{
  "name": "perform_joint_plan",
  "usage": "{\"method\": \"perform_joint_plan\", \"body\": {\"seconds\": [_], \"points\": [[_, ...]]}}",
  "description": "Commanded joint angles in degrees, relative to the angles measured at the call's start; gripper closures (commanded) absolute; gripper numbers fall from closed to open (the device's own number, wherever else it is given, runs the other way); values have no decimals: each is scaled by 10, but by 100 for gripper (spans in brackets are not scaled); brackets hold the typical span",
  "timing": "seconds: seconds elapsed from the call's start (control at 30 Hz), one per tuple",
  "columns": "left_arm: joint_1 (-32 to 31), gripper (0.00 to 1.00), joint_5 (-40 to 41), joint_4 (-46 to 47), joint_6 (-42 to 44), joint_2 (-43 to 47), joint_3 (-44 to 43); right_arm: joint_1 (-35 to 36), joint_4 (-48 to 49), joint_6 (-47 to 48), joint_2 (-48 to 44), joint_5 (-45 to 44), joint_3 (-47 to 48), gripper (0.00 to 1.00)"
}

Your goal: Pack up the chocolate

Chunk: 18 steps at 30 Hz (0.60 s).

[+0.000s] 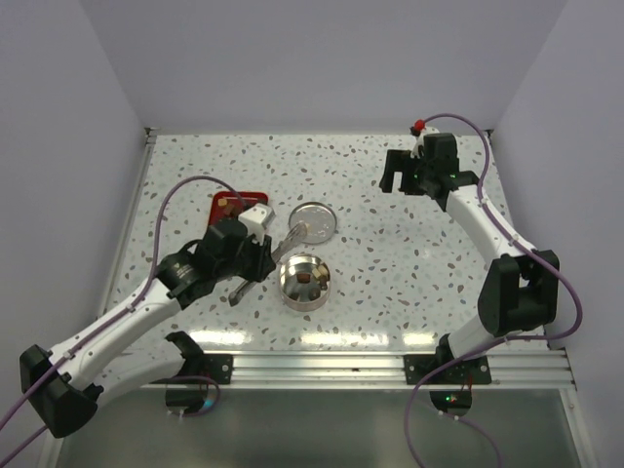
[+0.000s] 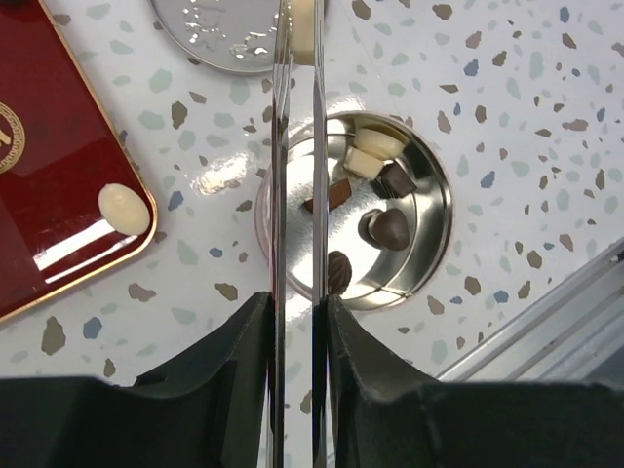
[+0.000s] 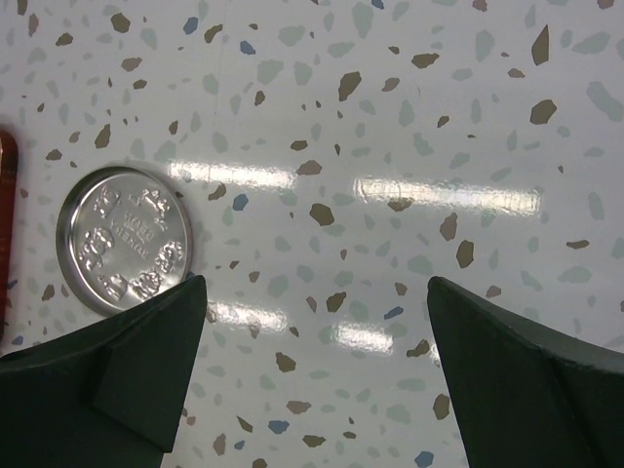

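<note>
The open round tin point(image 1: 304, 281) holds several dark and cream chocolate chunks point(image 2: 375, 175). My left gripper point(image 2: 297, 304), just left of the tin in the top view point(image 1: 255, 257), is shut on metal tongs point(image 2: 278, 195). The tongs reach past the tin's left rim point(image 2: 429, 166) towards the lid. A cream chunk point(image 2: 302, 34) sits between the tong tips, over the edge of the lid point(image 2: 219, 34). One more cream chunk point(image 2: 125, 210) lies on the red tray point(image 2: 49, 146). My right gripper point(image 3: 317, 370) is open and empty, high at the back right point(image 1: 398, 174).
The embossed silver lid point(image 1: 315, 221) lies flat behind the tin and shows in the right wrist view point(image 3: 124, 239). The red tray point(image 1: 237, 208) lies left of the lid. An aluminium rail point(image 1: 390, 366) runs along the near table edge.
</note>
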State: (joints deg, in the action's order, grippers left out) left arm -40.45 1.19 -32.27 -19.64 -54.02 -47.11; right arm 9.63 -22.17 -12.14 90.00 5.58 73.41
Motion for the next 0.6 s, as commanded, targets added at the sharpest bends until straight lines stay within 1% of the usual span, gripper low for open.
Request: {"method": "perform_joint_plan", "body": {"seconds": [0.0, 0.2, 0.3, 0.37, 0.47, 0.57], "points": [[-13, 68, -29, -13, -44, 37, 7, -2, -1, -9, -4, 11, 19, 1], [-25, 67, -38, -50, -77, 78, 18, -1, -5, -4, -10, 5, 17, 1], [-31, 67, -79, -57, -88, 86, 27, -1, -6, -5, -10, 7, 17, 1], [-41, 67, -89, -69, -94, 88, 34, -2, -6, -6, -11, 8, 16, 1], [-59, 66, -85, -97, -102, 90, 36, -1, -5, -8, -11, 8, 13, 1], [-63, 65, -78, -108, -102, 96, 33, -2, -2, -10, -11, 10, 11, 1]]}}
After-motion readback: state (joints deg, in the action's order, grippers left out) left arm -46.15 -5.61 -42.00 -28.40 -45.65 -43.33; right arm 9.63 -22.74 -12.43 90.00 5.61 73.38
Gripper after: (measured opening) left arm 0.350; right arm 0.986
